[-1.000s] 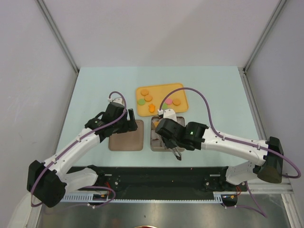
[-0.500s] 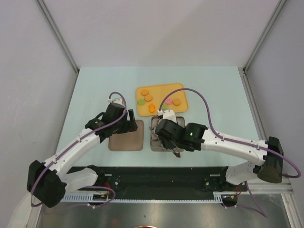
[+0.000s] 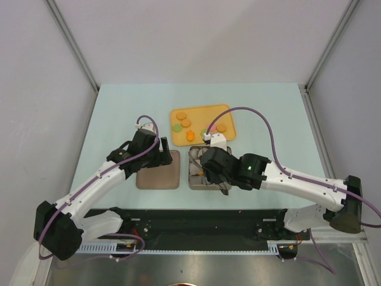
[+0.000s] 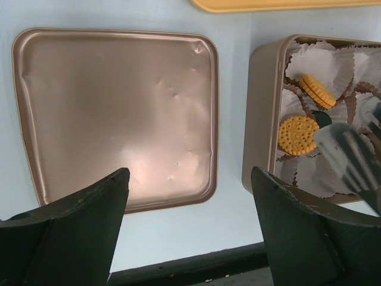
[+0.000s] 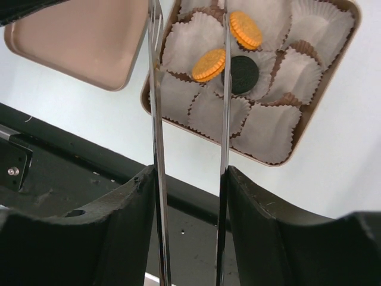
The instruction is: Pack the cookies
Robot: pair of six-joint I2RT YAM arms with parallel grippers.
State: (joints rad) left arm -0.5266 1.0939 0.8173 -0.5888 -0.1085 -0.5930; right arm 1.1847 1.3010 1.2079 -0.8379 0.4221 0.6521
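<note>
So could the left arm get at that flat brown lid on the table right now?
Probably yes. The left pincer hangs open right over the lid, which lies bare with nothing on it. The right pincer is busy at the box beside it, out of the way.

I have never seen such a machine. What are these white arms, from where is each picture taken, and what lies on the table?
These are two robot arms bolted at the near edge of a table. One picture looks down from above; the other two come from a camera on each wrist.

On the table lie an orange tray with cookies, a flat brown lid and a tin lined with white paper cups. Three cookies already sit in the cups: two orange and one black.

The left gripper hangs open over the lid and holds nothing. The right gripper has long thin metal fingers, parted above the tin, with nothing between them.
</note>
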